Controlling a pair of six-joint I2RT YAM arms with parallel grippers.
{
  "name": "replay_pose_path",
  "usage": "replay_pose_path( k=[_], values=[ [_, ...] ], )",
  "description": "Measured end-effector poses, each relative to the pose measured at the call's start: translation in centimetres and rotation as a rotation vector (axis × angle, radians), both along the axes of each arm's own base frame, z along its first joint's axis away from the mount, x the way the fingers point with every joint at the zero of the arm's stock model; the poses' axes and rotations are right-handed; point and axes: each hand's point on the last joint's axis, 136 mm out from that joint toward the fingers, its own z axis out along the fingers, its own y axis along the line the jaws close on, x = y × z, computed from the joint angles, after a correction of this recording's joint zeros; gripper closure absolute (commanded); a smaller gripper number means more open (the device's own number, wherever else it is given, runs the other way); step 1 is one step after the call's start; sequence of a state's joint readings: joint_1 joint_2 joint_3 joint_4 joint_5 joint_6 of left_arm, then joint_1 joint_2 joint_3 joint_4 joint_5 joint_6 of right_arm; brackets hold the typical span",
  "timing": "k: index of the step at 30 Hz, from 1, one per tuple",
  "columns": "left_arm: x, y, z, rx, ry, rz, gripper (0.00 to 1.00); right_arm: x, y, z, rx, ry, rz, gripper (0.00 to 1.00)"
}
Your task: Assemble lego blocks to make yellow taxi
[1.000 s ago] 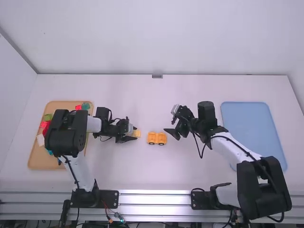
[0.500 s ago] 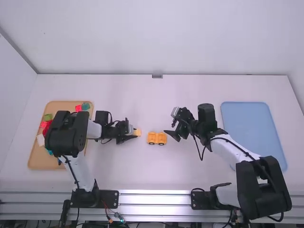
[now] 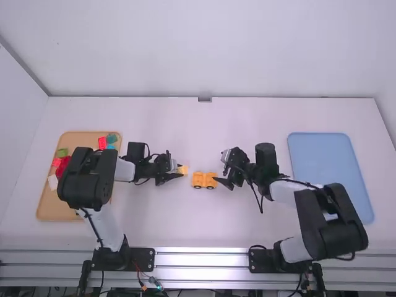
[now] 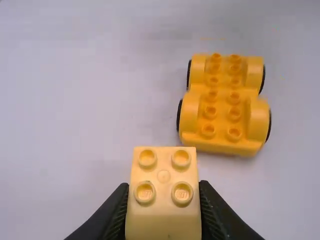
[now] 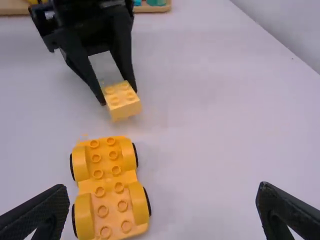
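In the high view my left gripper (image 3: 176,175) is left of the yellow car base (image 3: 204,180), shut on a pale yellow block (image 3: 182,170). In the left wrist view my left gripper (image 4: 163,215) holds this studded block (image 4: 164,175), apart from the wheeled base (image 4: 225,107). My right gripper (image 3: 221,177) stands just right of the base in the high view. In the right wrist view my right gripper (image 5: 162,205) is wide open with nothing gripped, and the base (image 5: 107,185) lies near its left finger; the block (image 5: 121,100) hangs beyond it.
A tan tray (image 3: 49,207) with several coloured blocks, such as a red one (image 3: 102,142) and a green one (image 3: 62,152), lies at the left, partly under the left arm. A blue tray (image 3: 331,164) lies at the right.
The left gripper has moved slightly right with the block, closer to the car base. The right gripper has come down a little. The base has stayed in place.
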State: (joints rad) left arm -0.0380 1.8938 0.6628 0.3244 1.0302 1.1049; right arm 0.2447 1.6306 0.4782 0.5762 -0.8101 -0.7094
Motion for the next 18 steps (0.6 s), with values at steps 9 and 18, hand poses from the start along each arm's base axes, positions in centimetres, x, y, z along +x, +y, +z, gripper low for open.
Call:
replay_pose_path(
  k=[9,18],
  values=[
    [-2.1,-2.7,2.0,0.019,0.048,-0.078,0.80,-1.9,1.1,-5.2,0.044,0.083,0.087,0.01],
    [-2.3,-3.4,2.1,0.019,0.049,-0.100,0.84,-1.8,3.1,-7.3,0.045,0.102,0.178,0.01]
  ],
)
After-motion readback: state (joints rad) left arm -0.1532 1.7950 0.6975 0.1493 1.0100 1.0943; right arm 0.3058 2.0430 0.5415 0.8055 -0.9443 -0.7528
